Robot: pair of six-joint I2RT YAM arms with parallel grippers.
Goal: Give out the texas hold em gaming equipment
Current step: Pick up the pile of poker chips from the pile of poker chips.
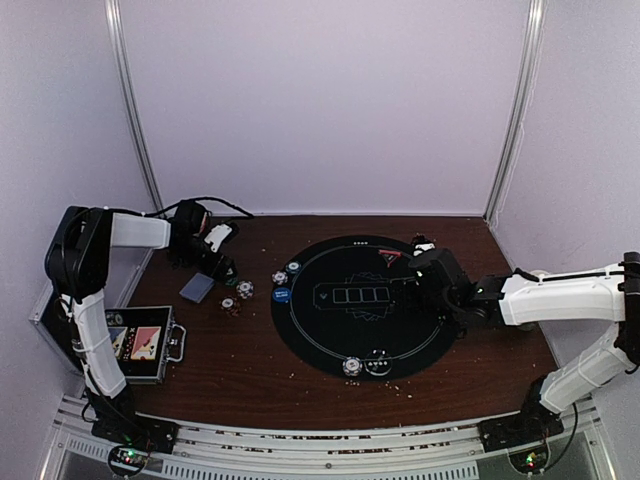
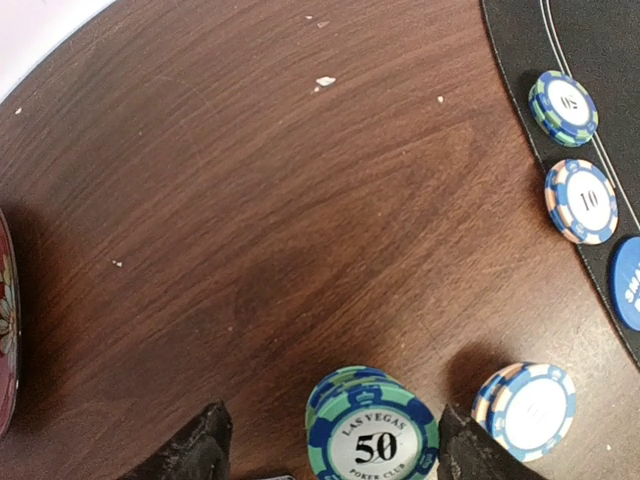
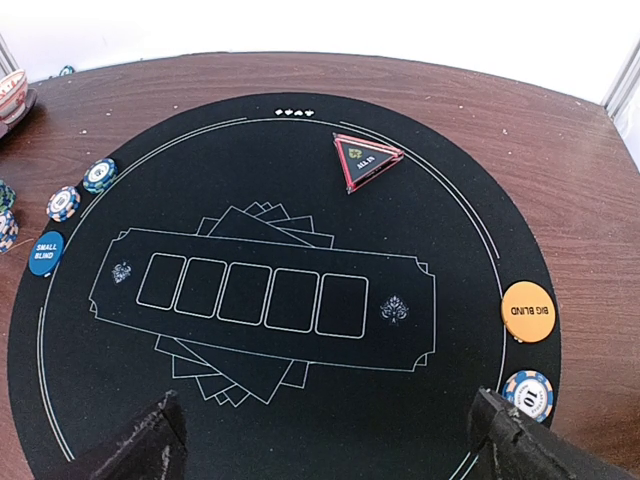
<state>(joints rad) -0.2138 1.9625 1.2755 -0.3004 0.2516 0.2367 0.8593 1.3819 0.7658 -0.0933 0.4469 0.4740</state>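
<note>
Teal chip stack [image 2: 372, 430] sits flat (orange button [image 3: 528, 312] and blue button [image 3: 46, 253] lie apart)

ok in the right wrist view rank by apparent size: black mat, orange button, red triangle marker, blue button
1. black mat
2. red triangle marker and orange button: about alike, not ranked
3. blue button

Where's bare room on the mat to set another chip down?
Bare mat lies between the red triangle marker and the two rim chips, and between the card outlines and the right end effector. Crowded: around the Small Blind button and the chip stacks on the wood beside it.
</note>
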